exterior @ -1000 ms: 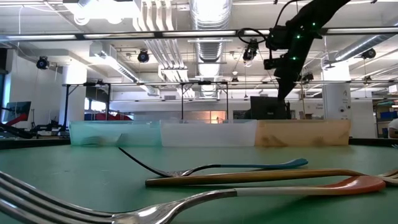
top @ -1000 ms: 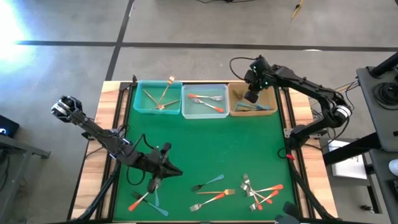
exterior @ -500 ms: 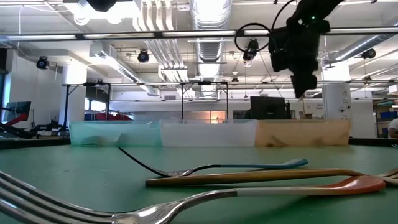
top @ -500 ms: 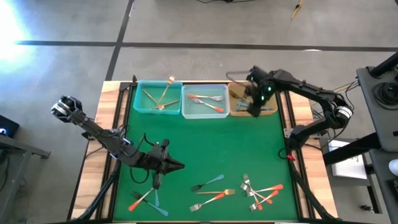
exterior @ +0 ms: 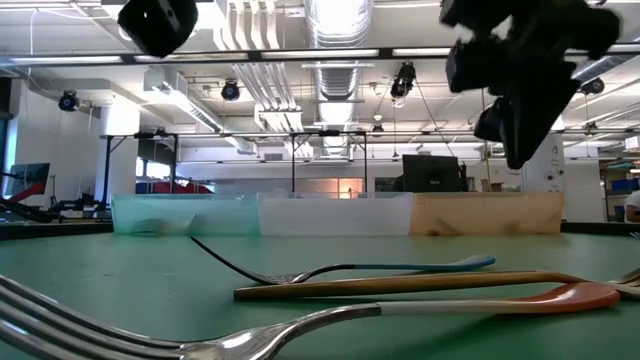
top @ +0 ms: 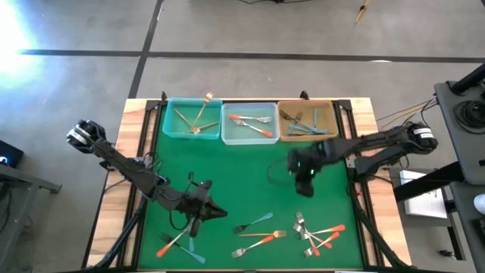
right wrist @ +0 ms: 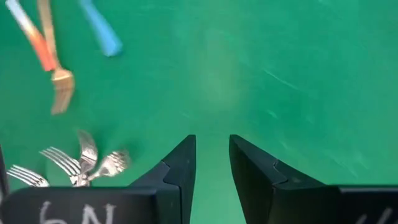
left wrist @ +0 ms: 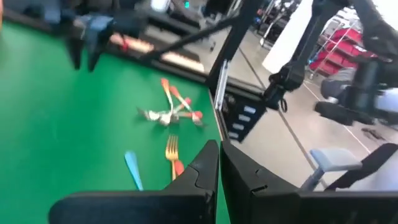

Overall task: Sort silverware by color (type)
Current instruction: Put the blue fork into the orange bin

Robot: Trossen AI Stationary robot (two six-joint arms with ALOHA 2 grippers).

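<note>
Forks (top: 317, 231) wait in loose piles along the near edge of the green tabletop (top: 250, 171), while the three bins (top: 250, 121) at the far edge already hold a few each. With its fingers slightly parted and nothing between them, the right hand (top: 301, 184) hovers mid-table; it should drop onto a single handle at the edge of the right-hand cluster, where crossed forks risk coming up together. Off to the left, the left hand (top: 195, 222) is closed and empty above a crossed pair (top: 176, 241).
</note>
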